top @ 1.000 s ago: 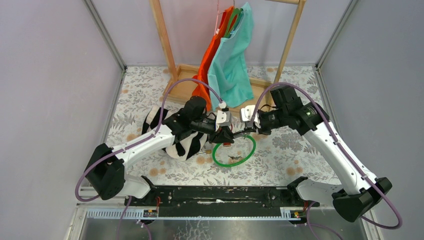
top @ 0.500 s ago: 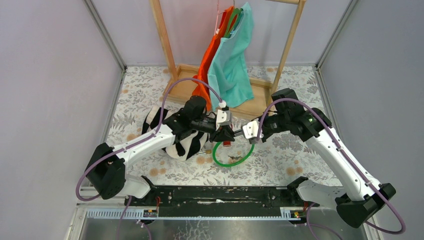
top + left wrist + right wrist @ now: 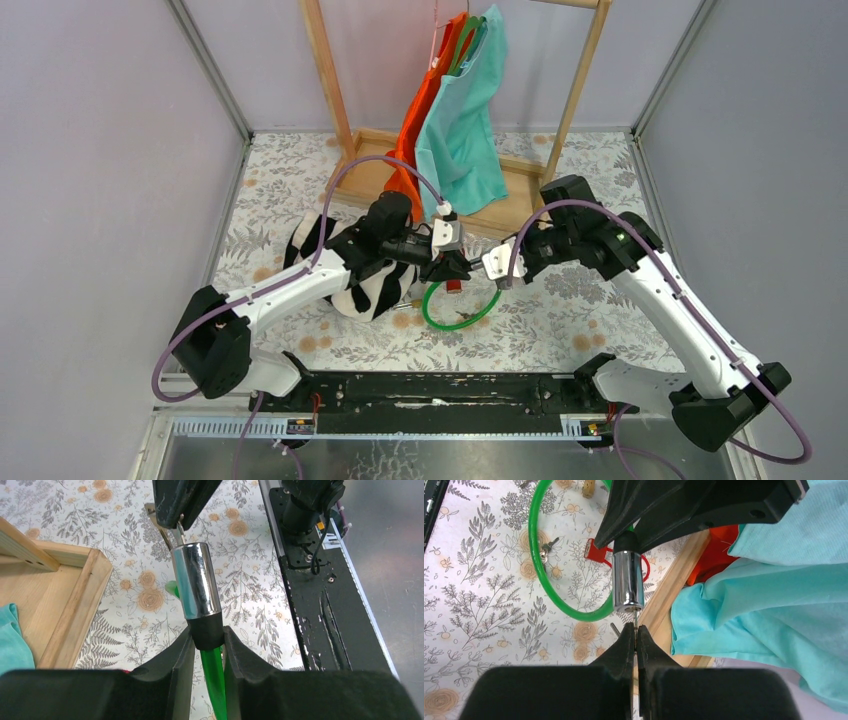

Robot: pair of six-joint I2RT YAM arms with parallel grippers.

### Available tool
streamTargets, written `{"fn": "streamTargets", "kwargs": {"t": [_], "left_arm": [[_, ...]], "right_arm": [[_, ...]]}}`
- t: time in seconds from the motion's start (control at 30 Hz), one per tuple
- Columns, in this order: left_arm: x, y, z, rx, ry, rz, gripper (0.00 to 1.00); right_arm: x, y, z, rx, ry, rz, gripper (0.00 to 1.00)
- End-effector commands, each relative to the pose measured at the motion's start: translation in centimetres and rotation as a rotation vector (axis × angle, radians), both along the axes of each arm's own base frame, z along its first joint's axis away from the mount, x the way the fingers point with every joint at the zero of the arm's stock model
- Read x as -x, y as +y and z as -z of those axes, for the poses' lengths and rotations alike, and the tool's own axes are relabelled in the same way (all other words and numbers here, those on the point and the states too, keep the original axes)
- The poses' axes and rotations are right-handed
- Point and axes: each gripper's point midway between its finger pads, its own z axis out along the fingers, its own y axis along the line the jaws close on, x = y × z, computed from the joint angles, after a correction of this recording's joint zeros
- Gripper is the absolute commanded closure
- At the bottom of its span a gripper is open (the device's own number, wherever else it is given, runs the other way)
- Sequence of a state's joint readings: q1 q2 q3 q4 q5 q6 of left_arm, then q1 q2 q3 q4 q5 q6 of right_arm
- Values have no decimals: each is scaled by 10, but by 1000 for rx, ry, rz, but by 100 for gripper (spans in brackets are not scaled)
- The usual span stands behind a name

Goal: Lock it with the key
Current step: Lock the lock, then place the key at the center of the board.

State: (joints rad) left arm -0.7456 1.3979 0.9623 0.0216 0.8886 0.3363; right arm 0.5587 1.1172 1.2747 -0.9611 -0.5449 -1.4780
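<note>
A green cable lock (image 3: 455, 318) loops over the floral cloth. Its chrome cylinder (image 3: 195, 580) with a black collar (image 3: 207, 628) is held up between the arms. My left gripper (image 3: 207, 650) is shut on the collar and the green cable. My right gripper (image 3: 636, 632) is shut on a thin key (image 3: 636, 620) whose tip sits in the cylinder's end face (image 3: 628, 587). In the top view the two grippers meet at the cylinder (image 3: 472, 268). A red tag (image 3: 596, 552) lies under the lock.
Spare keys (image 3: 465, 317) lie inside the green loop. A black-and-white plush (image 3: 345, 270) lies under my left arm. A wooden rack (image 3: 520, 185) with orange and teal garments (image 3: 460, 120) stands behind. A black rail (image 3: 440, 390) runs along the near edge.
My right gripper has turned and shifted a little sideways at the cylinder's end. The left gripper with the lock has stayed almost still.
</note>
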Motion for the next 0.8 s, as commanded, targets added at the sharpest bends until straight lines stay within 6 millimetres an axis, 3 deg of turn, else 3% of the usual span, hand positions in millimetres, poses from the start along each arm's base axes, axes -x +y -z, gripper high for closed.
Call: {"fn": "streamTargets", "kwargs": {"t": [0.0,0.23,0.47,0.57,0.77], "left_arm": [[32,7,10,-8,47,131,100],[33,7,9,-6,43,134,100],[30,4,-5,14,58,117,100],[26,3,-26,63,101,99,100],[26,9,-61,137,146,109,100]], "right_arm": [[-46,-50,-23,190,-197,212,100],[-39,-61,-24,240,-150,242,100],[-34,-60,-21,159,-52,361,100],[-40,-68,-6,109,35,480,100],[-55,-102,34,-6,249,716,100]]}}
